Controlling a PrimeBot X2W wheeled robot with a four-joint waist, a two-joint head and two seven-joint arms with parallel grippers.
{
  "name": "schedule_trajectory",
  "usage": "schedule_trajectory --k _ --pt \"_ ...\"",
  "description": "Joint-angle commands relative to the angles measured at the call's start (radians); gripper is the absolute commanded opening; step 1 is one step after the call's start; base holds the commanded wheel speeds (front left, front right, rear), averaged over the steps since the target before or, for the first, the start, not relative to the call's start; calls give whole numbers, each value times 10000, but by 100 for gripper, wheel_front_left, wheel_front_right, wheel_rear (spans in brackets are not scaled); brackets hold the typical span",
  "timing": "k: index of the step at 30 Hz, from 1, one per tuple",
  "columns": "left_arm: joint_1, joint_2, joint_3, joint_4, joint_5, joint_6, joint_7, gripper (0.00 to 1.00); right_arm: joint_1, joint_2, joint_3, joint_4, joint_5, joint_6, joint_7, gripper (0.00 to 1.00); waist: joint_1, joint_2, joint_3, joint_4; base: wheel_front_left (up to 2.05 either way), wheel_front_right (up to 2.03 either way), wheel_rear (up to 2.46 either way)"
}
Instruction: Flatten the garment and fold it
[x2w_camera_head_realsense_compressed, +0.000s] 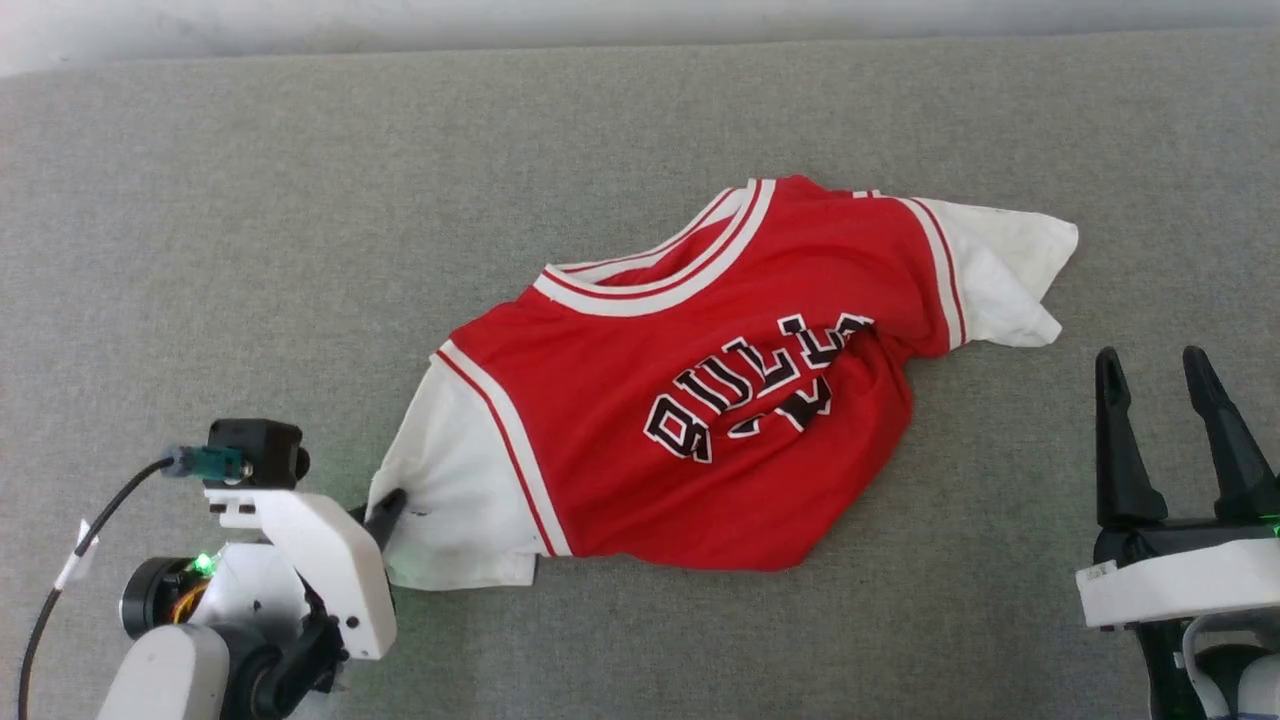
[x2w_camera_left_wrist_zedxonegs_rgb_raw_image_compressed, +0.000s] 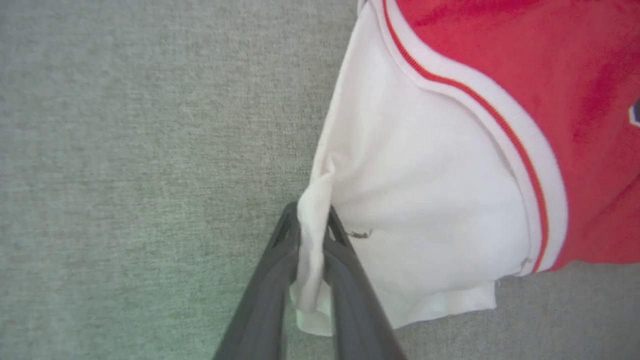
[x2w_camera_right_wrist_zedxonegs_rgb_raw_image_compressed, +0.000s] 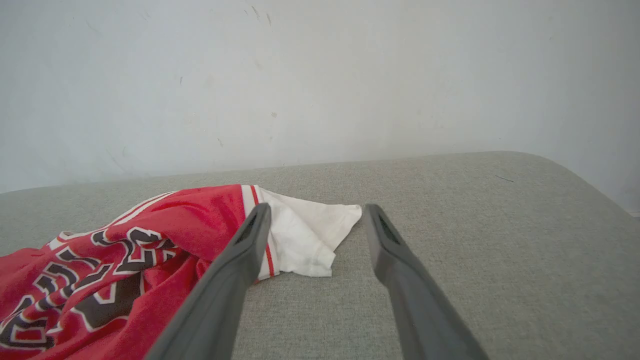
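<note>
**Left gripper pinches a sleeve of the jersey; right gripper waits open**

The garment (x2w_camera_head_realsense_compressed: 620, 400), a red jersey T-shirt with white sleeves, lies chest-up on a grey fabric-covered surface (x2w_camera_head_realsense_compressed: 300, 200). It sits around the middle of that surface and runs on a slant. Its red-and-white striped collar (x2w_camera_head_realsense_compressed: 660, 275) faces the far edge, where a pale wall (x2w_camera_right_wrist_zedxonegs_rgb_raw_image_compressed: 320, 75) rises. The black, white-outlined lettering (x2w_camera_head_realsense_compressed: 750, 390) is creased, and the red body bunches into folds toward the near right. One white sleeve (x2w_camera_head_realsense_compressed: 1000, 275) points toward the far right corner and lies crumpled. The other white sleeve (x2w_camera_head_realsense_compressed: 450, 500) reaches toward the near left.

The left gripper (x2w_camera_head_realsense_compressed: 388, 505) is at the outer edge of that near-left sleeve. In the left wrist view its two dark fingers (x2w_camera_left_wrist_zedxonegs_rgb_raw_image_compressed: 265, 300) stand close together with a raised fold of the white sleeve (x2w_camera_left_wrist_zedxonegs_rgb_raw_image_compressed: 310, 235) caught between them, so the left gripper (x2w_camera_left_wrist_zedxonegs_rgb_raw_image_compressed: 312, 220) is clamped on the garment (x2w_camera_left_wrist_zedxonegs_rgb_raw_image_compressed: 425, 175). The rest of the sleeve lies flat on the grey surface beside it.

The right gripper (x2w_camera_head_realsense_compressed: 1150, 360) is near the right edge, well apart from the red body and just nearer than the far-right sleeve. Its fingers are spread wide and hold nothing. In the right wrist view the right gripper (x2w_camera_right_wrist_zedxonegs_rgb_raw_image_compressed: 317, 210) hangs above the surface, and the crumpled sleeve (x2w_camera_right_wrist_zedxonegs_rgb_raw_image_compressed: 305, 235) of the garment (x2w_camera_right_wrist_zedxonegs_rgb_raw_image_compressed: 175, 220) shows between its fingers.
</note>
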Motion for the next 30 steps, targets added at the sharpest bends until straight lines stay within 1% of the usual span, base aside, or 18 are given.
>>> schedule_trajectory --k 1,4,7,11,14,15,18,20,25,28,30 --pt "202 -240 45 195 -105 -7 -283 0 -92 18 -20 18 -8 -9 -1 100 0 0 -81 45 0 0 0" --pt "-8 -501 444 5 19 244 -1366 0 -61 18 1 36 -43 -9 29 100 0 0 -206 90 0 0 0" --pt "-58 -831 638 -159 -63 318 -2156 0 -70 18 57 8 -25 -9 54 100 0 0 -333 147 0 0 0" --pt "133 -1080 782 -449 -179 360 -2721 0 -461 18 145 -272 -384 -9 340 100 0 0 -361 187 0 0 0" --pt "278 -1168 881 -678 -223 418 -2961 0 -1164 18 20 -413 -259 -9 942 100 0 0 -206 225 0 0 0" --pt "278 -1168 881 -678 -223 418 -2961 0 -1164 18 20 -413 -259 -9 942 100 0 0 -206 225 0 0 0" --pt "304 -1192 899 -831 -250 403 -3091 0 -2062 -61 -322 -442 -832 -9 1923 100 0 0 83 329 0 0 0" --pt "260 -1224 872 -878 -256 390 -3162 0 -2682 -141 -614 -308 -838 -9 2740 100 0 0 303 403 0 0 0" --pt "-11 -1363 668 -905 -300 275 -3307 0 -3761 -1052 -903 589 -871 -9 5436 100 0 0 927 616 0 0 0" --pt "-258 -1421 531 -873 -287 186 -3407 0 -4226 -1575 -967 1068 -943 -9 6503 100 0 0 1292 751 0 0 0" --pt "-432 -1453 444 -846 -279 127 -3464 0 -4466 -1743 -1003 1364 -887 -9 6975 100 0 0 1501 846 0 0 0"
